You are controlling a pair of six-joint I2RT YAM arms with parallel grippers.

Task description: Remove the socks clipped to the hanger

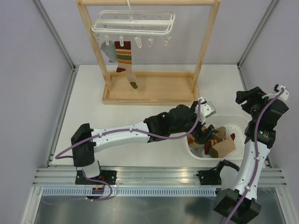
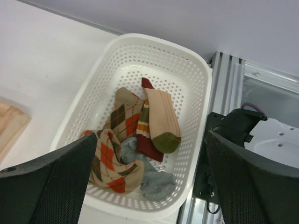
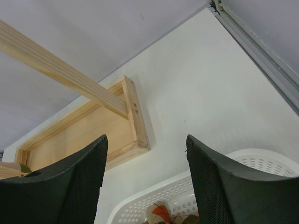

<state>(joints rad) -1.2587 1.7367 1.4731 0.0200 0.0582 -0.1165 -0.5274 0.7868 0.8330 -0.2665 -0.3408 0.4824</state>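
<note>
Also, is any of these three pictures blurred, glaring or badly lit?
Top external: even soft light, sharp; the hanger and the striped sock read clearly, faint shadows only. Left wrist: the basket and socks are sharp; the left fingers are dark, slightly soft. Right wrist: no glare, the wooden rack clear, the right fingers dark in front.

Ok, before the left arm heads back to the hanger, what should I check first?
1. The left gripper is open and empty: ok.
2. The socks taken off lie inside the basket, none over its rim: ok.
3. The hanger is cleared: not ok; a striped sock and a grey sock hang from its clips.
4. The right gripper is open, holding nothing: ok.
5. How firmly the clips bite those two: cannot tell.
</note>
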